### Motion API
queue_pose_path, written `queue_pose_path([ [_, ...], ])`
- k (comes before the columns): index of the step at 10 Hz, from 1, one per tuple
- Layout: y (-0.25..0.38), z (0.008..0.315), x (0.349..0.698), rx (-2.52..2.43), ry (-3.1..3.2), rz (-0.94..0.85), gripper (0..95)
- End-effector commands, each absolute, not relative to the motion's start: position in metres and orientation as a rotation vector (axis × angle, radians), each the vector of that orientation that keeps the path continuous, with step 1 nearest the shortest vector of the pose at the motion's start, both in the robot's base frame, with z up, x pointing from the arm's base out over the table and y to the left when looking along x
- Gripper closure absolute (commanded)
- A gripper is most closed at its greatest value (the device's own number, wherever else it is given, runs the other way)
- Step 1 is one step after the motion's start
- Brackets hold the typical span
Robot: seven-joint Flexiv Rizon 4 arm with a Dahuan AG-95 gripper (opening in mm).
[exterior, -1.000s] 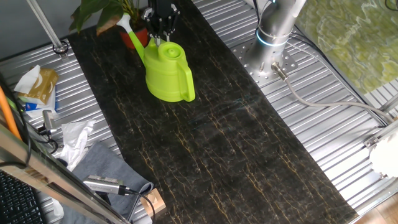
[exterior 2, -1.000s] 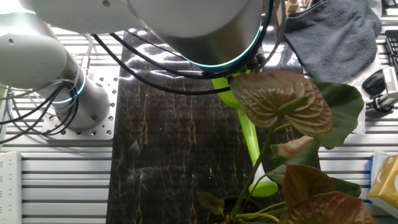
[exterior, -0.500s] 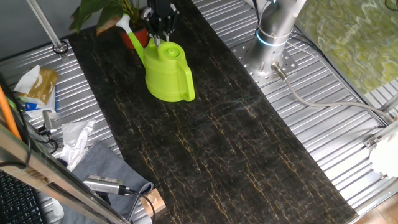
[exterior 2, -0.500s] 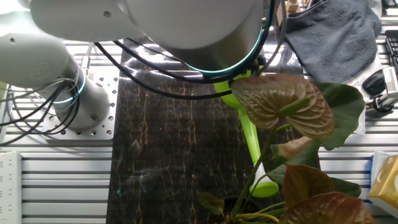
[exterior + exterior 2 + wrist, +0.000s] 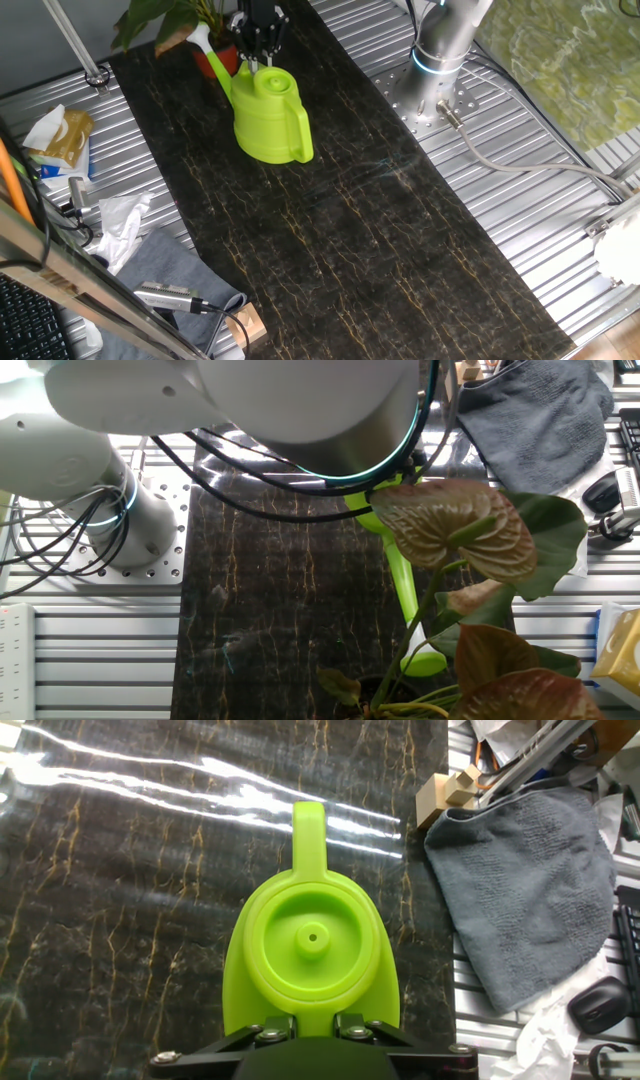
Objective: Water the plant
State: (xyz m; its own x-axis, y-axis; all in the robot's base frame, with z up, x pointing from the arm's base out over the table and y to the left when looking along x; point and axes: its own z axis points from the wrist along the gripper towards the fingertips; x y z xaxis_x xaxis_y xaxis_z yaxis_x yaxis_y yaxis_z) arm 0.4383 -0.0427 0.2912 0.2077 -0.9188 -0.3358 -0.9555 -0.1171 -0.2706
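The lime-green watering can (image 5: 268, 115) stands upright on the dark marbled table (image 5: 380, 230). Its long spout reaches toward the plant (image 5: 160, 20), whose red-orange pot (image 5: 225, 55) sits at the table's far end. My gripper (image 5: 258, 62) hangs over the can's top by the spout root. In the hand view the can (image 5: 312, 950) fills the middle, handle pointing away. My gripper (image 5: 310, 1025) has a finger pressed on each side of the green neck. The other fixed view shows the plant's broad leaves (image 5: 450, 525) in front of the spout (image 5: 402, 575); the arm hides the gripper there.
A grey cloth (image 5: 530, 890) lies beside the table near small wooden blocks (image 5: 445, 792) and a black mouse (image 5: 600, 1005). Bags and crumpled paper (image 5: 60, 135) sit on the slatted frame. The arm's base (image 5: 440, 50) is bolted on the other side of the table.
The can, plant and gripper stay where they were. Only the arm's big link shifts slightly in the other fixed view.
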Motion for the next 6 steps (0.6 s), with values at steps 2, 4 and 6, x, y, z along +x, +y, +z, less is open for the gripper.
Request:
queue_pose_path([
  [2, -0.0426, 0.2915, 0.4382, -2.06, 1.738, 0.123, 95.0],
  [4, -0.0426, 0.2915, 0.4381, -2.053, 1.739, 0.126, 95.0],
  [6, -0.0428, 0.2916, 0.4381, -2.055, 1.735, 0.127, 95.0],
])
